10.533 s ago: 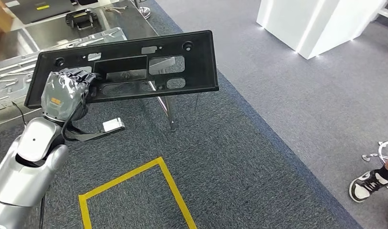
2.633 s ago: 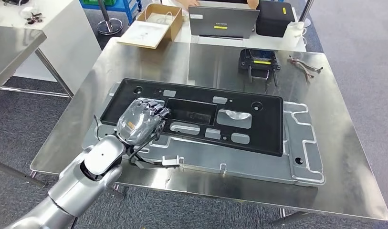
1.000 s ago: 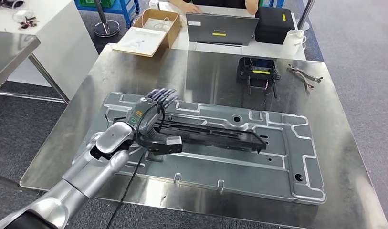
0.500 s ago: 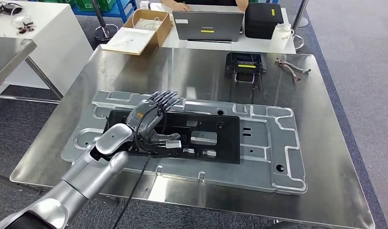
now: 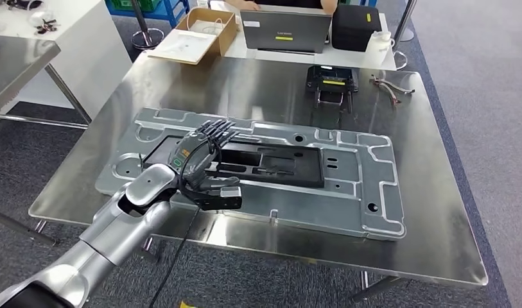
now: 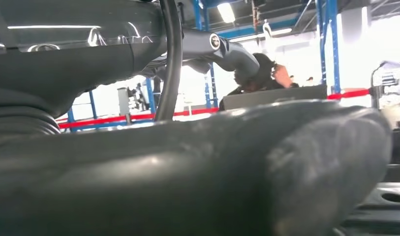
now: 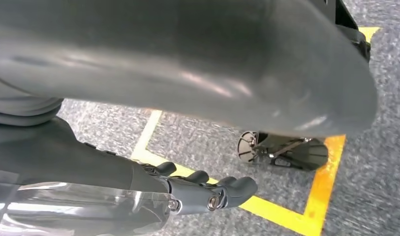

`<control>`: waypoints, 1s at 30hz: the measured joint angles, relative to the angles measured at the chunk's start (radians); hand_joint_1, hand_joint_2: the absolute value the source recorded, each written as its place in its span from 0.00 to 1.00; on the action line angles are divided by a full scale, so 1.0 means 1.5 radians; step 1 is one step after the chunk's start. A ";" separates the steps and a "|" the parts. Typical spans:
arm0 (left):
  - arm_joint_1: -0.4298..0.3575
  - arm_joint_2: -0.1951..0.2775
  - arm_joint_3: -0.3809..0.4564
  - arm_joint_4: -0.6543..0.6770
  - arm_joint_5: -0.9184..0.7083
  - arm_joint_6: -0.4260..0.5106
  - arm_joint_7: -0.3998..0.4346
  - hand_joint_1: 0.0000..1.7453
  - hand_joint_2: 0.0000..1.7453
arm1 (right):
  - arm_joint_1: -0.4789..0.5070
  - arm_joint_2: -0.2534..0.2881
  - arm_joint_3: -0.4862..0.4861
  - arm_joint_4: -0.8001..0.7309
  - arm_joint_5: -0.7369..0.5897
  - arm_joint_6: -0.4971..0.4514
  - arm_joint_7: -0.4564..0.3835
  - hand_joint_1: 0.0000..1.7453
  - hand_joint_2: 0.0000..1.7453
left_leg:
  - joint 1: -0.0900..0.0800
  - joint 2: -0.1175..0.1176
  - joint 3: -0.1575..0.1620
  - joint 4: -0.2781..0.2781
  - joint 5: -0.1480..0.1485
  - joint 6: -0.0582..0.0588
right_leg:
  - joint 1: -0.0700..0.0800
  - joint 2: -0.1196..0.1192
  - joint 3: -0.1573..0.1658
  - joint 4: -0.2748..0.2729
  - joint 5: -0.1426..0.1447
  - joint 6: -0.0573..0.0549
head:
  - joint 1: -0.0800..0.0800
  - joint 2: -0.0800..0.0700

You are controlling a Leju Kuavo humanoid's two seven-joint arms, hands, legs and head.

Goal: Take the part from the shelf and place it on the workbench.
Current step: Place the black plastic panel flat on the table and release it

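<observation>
The left hand (image 5: pixel 200 151) rested, fingers extended, on the black panel (image 5: pixel 271 163) lying flat on the workbench (image 5: pixel 431 212); whether it still grasped the panel could not be told.

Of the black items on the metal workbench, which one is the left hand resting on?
The long black part lying on the stamped metal plate, under the left hand; the small black device sits apart at the bench's far side.

Industrial workshop: steel workbench (image 5: pixel 431 192), stamped metal panel (image 5: pixel 374 212), blue racking (image 6: pixel 330 44), yellow floor tape (image 7: pixel 316 196), grey carpet (image 5: pixel 483 77).
</observation>
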 joint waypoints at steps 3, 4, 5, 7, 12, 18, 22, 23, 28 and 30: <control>0.000 0.000 -0.001 0.000 0.000 0.000 0.000 0.00 0.00 | 0.000 -0.002 0.000 0.000 0.000 0.000 0.000 0.00 0.00 | 0.002 0.001 -0.027 -0.003 0.024 0.002 | -0.002 0.000 -0.026 0.105 -0.093 0.009 | 0.000 0.000; 0.001 0.000 -0.002 0.000 0.000 0.000 0.000 0.00 0.00 | 0.000 -0.002 0.000 0.000 0.000 0.000 0.000 0.00 0.00 | 0.002 0.002 -0.037 -0.001 0.031 0.001 | -0.004 0.000 -0.030 0.138 -0.103 0.012 | 0.000 0.000; 0.002 0.000 -0.002 0.000 0.000 0.000 0.000 0.00 0.00 | 0.000 -0.002 0.000 0.000 0.000 0.000 0.000 0.00 0.00 | 0.003 0.002 -0.048 0.002 0.037 -0.001 | -0.005 0.000 -0.026 0.153 -0.097 0.015 | 0.000 0.000; 0.003 0.000 -0.002 0.000 0.000 0.000 0.000 0.00 0.00 | 0.000 -0.003 0.000 0.000 0.000 -0.001 0.000 0.00 0.00 | 0.005 0.002 -0.070 0.011 0.046 -0.007 | -0.009 0.000 0.015 0.118 -0.061 0.019 | 0.000 0.000; 0.002 0.000 -0.002 0.000 0.000 0.001 0.001 0.00 0.00 | -0.001 -0.004 0.000 0.000 -0.002 -0.001 -0.001 0.00 0.00 | 0.004 0.003 -0.098 0.031 0.065 -0.026 | -0.005 0.003 0.102 -0.020 -0.066 0.001 | 0.000 0.000; 0.002 0.006 -0.003 0.001 0.000 0.004 0.004 0.00 0.00 | -0.001 -0.004 0.000 0.000 -0.004 0.000 -0.003 0.00 0.00 | 0.010 -0.001 -0.142 0.159 -0.054 -0.047 | -0.006 -0.003 0.061 -0.022 -0.024 -0.029 | 0.000 0.000; 0.003 0.007 -0.003 0.001 0.002 0.005 0.004 0.00 0.00 | 0.000 -0.004 0.000 0.000 -0.004 0.000 -0.007 0.00 0.00 | 0.010 -0.001 -0.102 0.192 -0.032 -0.044 | -0.003 -0.003 0.020 -0.020 0.007 -0.027 | 0.000 0.000; 0.003 0.007 -0.003 0.001 0.002 0.006 0.004 0.00 0.00 | 0.000 -0.004 0.000 0.000 -0.004 0.000 -0.008 0.00 0.00 | 0.009 -0.001 -0.066 0.150 -0.021 -0.039 | -0.002 -0.003 0.013 -0.020 0.014 -0.025 | 0.000 0.000; -0.001 0.007 -0.002 -0.001 0.003 0.011 0.004 0.00 0.00 | 0.002 -0.002 0.000 0.000 -0.004 0.000 -0.010 0.00 0.00 | 0.002 -0.001 0.022 0.007 -0.031 -0.023 | -0.002 -0.003 0.004 -0.029 0.047 -0.006 | 0.000 0.000; -0.002 0.007 -0.002 -0.001 0.003 0.011 0.004 0.00 0.00 | 0.003 -0.002 0.000 0.001 -0.004 0.000 -0.010 0.00 0.00 | 0.004 0.001 0.013 -0.002 -0.012 -0.013 | -0.003 -0.002 -0.004 -0.020 0.029 0.001 | 0.000 0.000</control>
